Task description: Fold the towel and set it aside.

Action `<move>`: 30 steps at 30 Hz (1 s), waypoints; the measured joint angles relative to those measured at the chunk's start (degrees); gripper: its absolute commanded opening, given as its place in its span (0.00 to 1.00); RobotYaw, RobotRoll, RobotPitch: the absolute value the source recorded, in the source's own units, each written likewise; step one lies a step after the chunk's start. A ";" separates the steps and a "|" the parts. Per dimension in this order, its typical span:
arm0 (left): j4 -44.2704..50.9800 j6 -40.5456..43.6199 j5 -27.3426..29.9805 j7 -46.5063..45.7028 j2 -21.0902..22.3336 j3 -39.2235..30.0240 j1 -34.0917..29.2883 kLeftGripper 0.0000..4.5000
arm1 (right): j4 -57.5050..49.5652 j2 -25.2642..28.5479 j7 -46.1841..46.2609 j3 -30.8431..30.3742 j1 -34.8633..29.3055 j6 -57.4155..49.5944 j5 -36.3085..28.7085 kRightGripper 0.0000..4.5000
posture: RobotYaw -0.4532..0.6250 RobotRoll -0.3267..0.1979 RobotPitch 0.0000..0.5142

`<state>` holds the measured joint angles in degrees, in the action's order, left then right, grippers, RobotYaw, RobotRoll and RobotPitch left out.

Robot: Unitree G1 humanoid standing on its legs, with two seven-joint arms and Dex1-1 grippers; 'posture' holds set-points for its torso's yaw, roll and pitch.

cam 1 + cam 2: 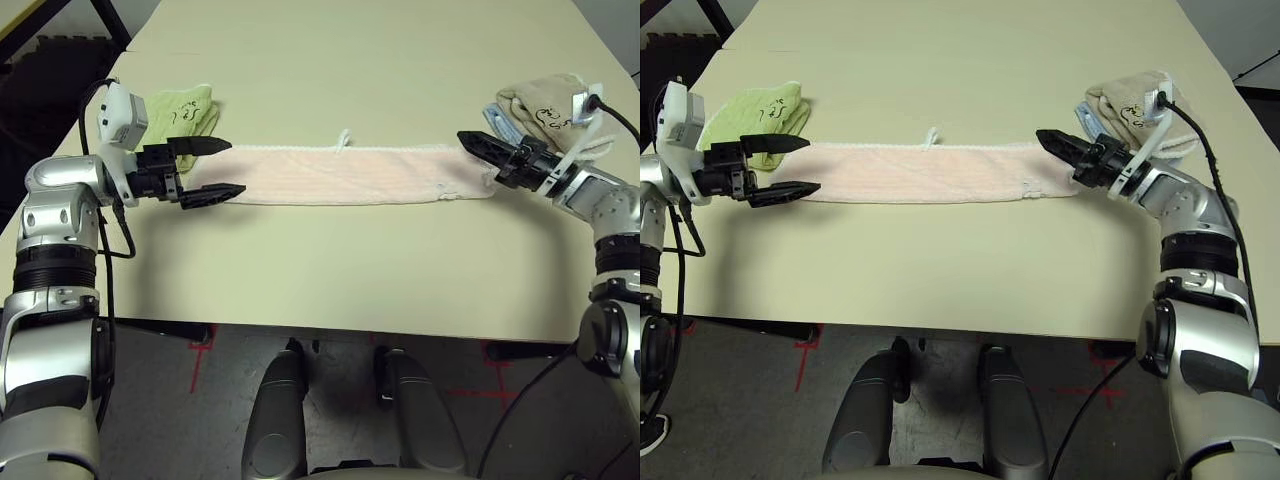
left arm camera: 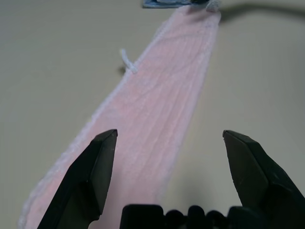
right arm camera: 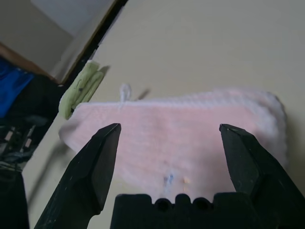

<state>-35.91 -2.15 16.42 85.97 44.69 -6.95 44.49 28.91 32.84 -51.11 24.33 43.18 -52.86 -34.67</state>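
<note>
Lifting the pink terry washcloth [image 1: 340,175] by one end could unfold its long strip, since its layers lie loose. Left gripper [image 1: 216,172] and right gripper [image 1: 1058,160] are spread, empty, at the washcloth's ends; sweeping outward could drag the green towel [image 1: 760,112] beside it.

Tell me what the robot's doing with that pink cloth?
It's folding the pink towel, which lies on the table in a long, narrow strip. Nothing is being held right now: the left pincer is open at one end, and the right pincer is open at the other. The strip hasn't been set aside yet.
</note>
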 measured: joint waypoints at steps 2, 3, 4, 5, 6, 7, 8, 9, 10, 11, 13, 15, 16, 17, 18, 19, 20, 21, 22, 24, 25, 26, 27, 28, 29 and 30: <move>0.21 -0.72 0.08 0.23 -0.05 0.22 -0.88 1.00 | -4.66 -0.89 4.39 3.89 -2.87 -6.23 -3.54 1.00 | 0.41 0.62 0.47; 0.27 -0.85 0.10 0.40 -0.05 0.23 -1.18 1.00 | -6.53 -1.50 6.41 5.63 -3.90 -8.54 -5.08 1.00 | 0.41 0.62 0.47; 0.64 -0.90 0.16 0.54 -0.06 0.30 -1.46 1.00 | -9.04 -2.49 9.34 7.95 -5.10 -11.40 -7.00 1.00 | 0.41 0.62 0.47; 1.08 -1.04 0.19 0.62 -0.06 0.33 -1.66 1.00 | -11.04 -3.35 11.95 10.00 -6.14 -13.72 -8.59 1.00 | 0.41 0.62 0.47; 1.22 -1.27 0.20 0.74 -0.06 0.35 -1.73 1.00 | -12.31 -4.07 14.12 11.74 -6.85 -15.47 -9.77 1.00 | 0.41 0.62 0.47; 1.36 -1.45 0.21 0.93 -0.06 0.39 -1.78 1.00 | -13.61 -4.68 15.96 13.11 -7.62 -16.94 -10.80 1.00 | 0.40 0.62 0.47; 1.49 -1.60 0.23 1.13 -0.06 0.45 -1.92 1.00 | -15.31 -5.35 18.10 14.88 -8.78 -18.99 -12.13 1.00 | 0.40 0.62 0.47; 1.51 -1.73 0.25 1.25 -0.04 0.50 -2.14 1.00 | -16.69 -6.05 19.92 16.42 -9.81 -20.61 -13.29 1.00 | 0.40 0.62 0.47; 1.51 -1.87 0.25 1.36 -0.05 0.59 -2.19 1.00 | -18.24 -6.85 21.61 17.68 -10.92 -21.80 -14.30 1.00 | 0.40 0.62 0.47; 1.51 -1.94 0.25 1.43 -0.05 0.60 -2.20 1.00 | -18.93 -7.48 22.91 18.55 -11.64 -22.62 -15.00 1.00 | 0.40 0.62 0.47; 1.52 -2.27 0.27 1.44 -0.11 0.62 -2.20 1.00 | -20.43 -9.36 26.01 20.41 -13.06 -23.55 -16.26 1.00 | 0.40 0.62 0.46; 1.56 -2.46 0.32 1.44 -0.51 0.65 -2.20 1.00 | -21.24 -11.25 28.76 21.56 -13.94 -23.79 -17.42 1.00 | 0.40 0.62 0.45; 1.64 -2.47 0.32 1.44 -0.72 0.74 -2.20 1.00 | -21.76 -11.83 29.67 21.57 -14.34 -23.84 -17.90 1.00 | 0.40 0.62 0.45; 1.71 -2.47 0.33 1.45 -0.80 0.89 -2.20 1.00 | -22.41 -12.48 30.56 21.63 -14.55 -23.80 -18.56 1.00 | 0.40 0.62 0.45; 1.89 -2.47 0.34 1.46 -0.81 0.97 -2.20 1.00 | -22.71 -12.84 31.12 21.60 -14.57 -23.78 -18.88 1.00 | 0.40 0.62 0.45; 2.12 -2.46 0.38 1.46 -0.81 0.98 -2.20 1.00 | -22.88 -13.20 31.79 21.52 -14.59 -23.50 -19.34 1.00 | 0.40 0.62 0.45; 2.36 -2.45 0.41 1.46 -0.81 0.99 -2.20 1.00 | -22.88 -13.32 32.18 21.44 -14.59 -23.05 -19.60 1.00 | 0.41 0.62 0.45; 2.52 -2.41 0.43 1.47 -0.81 1.00 -2.20 1.00 | -22.84 -13.34 32.65 21.36 -14.57 -22.50 -19.73 1.00 | 0.41 0.62 0.45; 2.74 -2.37 0.43 1.47 -0.81 1.01 -2.20 1.00 | -22.62 -13.37 33.06 21.34 -14.48 -21.74 -19.76 1.00 | 0.41 0.62 0.45; 3.43 -2.25 0.45 1.52 -0.80 1.04 -2.21 1.00 | -21.58 -13.51 34.00 21.11 -13.80 -20.02 -19.78 1.00 | 0.41 0.62 0.44; 3.52 -2.21 0.47 1.52 -0.80 1.05 -2.21 1.00 | -21.24 -13.61 34.45 20.92 -13.37 -19.40 -19.75 1.00 | 0.41 0.62 0.44; 3.60 -2.14 0.47 1.52 -0.80 1.12 -2.21 1.00 | -20.31 -13.67 35.12 20.58 -12.74 -18.36 -19.70 1.00 | 0.41 0.62 0.44; 3.61 -2.08 0.47 1.52 -0.80 1.17 -2.24 1.00 | -19.62 -13.72 35.61 20.24 -12.33 -17.51 -19.70 1.00 | 0.41 0.62 0.44; 3.62 -2.03 0.47 1.52 -0.80 1.21 -2.28 1.00 | -18.90 -13.87 36.21 19.90 -11.85 -16.50 -19.58 1.00 | 0.41 0.62 0.44; 3.62 -2.02 0.47 1.52 -0.79 1.23 -2.32 1.00 | -17.96 -14.00 36.73 19.49 -11.30 -15.42 -19.45 1.00 | 0.41 0.62 0.44; 3.64 -2.02 0.47 1.52 -0.79 1.23 -2.36 1.00 | -17.08 -14.05 37.04 19.01 -10.77 -14.36 -19.24 1.00 | 0.41 0.62 0.44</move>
<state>-32.27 -4.17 16.89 87.49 43.90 -5.72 42.13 11.83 18.78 -14.07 43.34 32.41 -67.22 -53.91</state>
